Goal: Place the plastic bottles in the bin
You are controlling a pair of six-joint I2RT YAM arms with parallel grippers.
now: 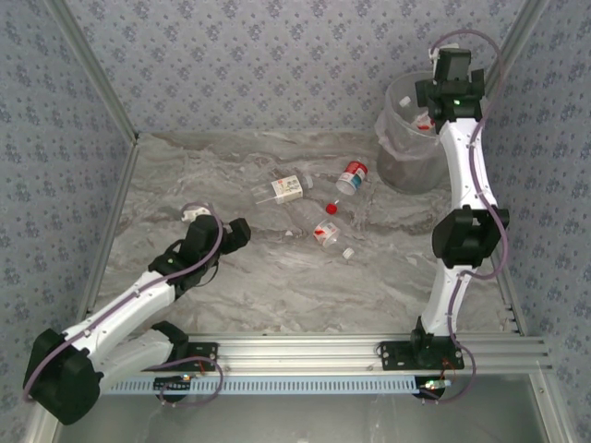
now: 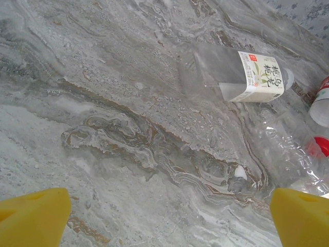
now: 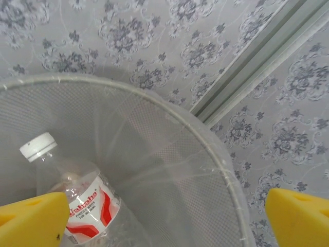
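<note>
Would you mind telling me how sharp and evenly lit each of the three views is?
Top external: soft, even light, faint shadows, and a clear bottle nearly melts into the marble table. Left wrist: the labelled bottle is crisp, the left gripper's yellow fingertips soft-edged. Right wrist: the white-capped bottle in the bin reads sharply, without glare.

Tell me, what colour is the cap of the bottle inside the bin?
White; the cap shows best in the right wrist view.
</note>
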